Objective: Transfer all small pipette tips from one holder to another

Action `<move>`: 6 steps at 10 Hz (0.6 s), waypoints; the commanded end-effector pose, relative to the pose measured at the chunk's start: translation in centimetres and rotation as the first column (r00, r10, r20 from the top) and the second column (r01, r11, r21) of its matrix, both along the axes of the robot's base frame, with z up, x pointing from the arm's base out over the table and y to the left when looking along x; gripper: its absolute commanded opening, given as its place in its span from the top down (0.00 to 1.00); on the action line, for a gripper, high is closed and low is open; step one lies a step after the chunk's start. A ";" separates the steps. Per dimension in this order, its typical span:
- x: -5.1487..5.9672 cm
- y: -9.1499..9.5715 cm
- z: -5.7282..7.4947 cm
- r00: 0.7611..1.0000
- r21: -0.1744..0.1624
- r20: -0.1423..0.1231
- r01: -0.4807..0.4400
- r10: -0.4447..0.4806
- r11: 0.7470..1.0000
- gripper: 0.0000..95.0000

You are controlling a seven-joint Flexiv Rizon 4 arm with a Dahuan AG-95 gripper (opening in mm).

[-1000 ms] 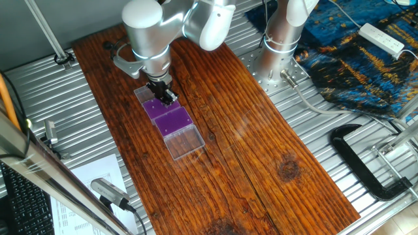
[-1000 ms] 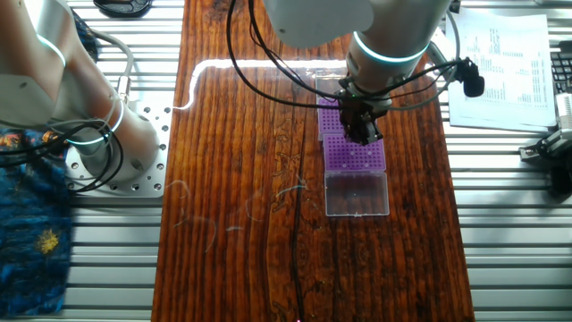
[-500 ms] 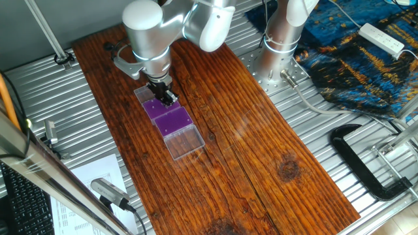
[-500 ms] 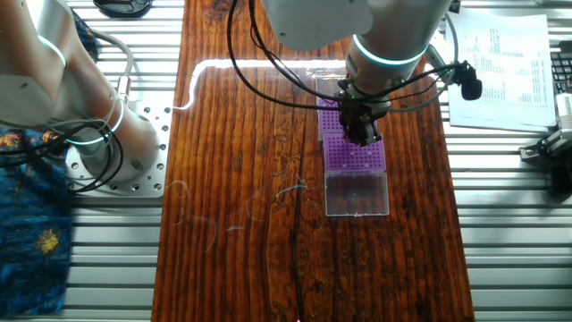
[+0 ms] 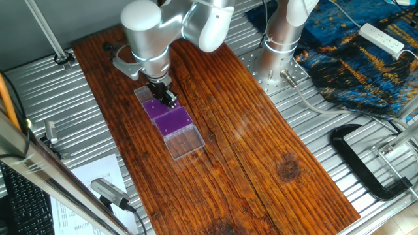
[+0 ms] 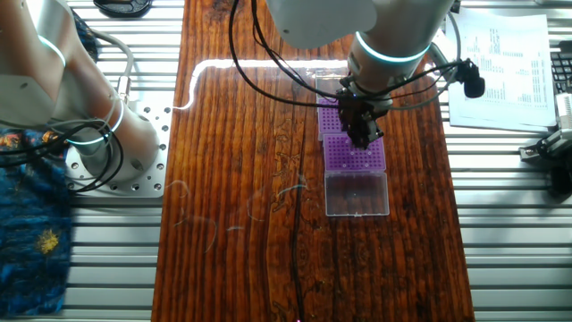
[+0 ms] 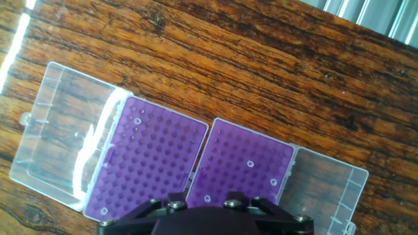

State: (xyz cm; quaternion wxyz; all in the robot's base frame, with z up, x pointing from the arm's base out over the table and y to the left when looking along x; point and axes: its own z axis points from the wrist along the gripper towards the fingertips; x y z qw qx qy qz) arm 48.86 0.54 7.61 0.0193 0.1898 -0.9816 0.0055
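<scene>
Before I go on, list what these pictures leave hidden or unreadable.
- Gripper opening: in the hand view the fingertips are cut off by the bottom edge; in both fixed views it is too small and dark.
- Small pipette tips: too small in the fixed views.
- Holders: near edges hidden behind the gripper body in the hand view.

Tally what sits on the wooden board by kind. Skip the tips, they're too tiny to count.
purple racks: 2
clear lids, both hinged open: 2
total: 4
</scene>
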 end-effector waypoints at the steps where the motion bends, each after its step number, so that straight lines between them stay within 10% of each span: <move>1: 0.6 1.0 0.5 1.000 -0.001 -0.002 0.022 -0.022 1.000 0.80; 6: 0.9 4.6 0.6 0.994 0.003 -0.017 0.105 -0.105 0.995 0.80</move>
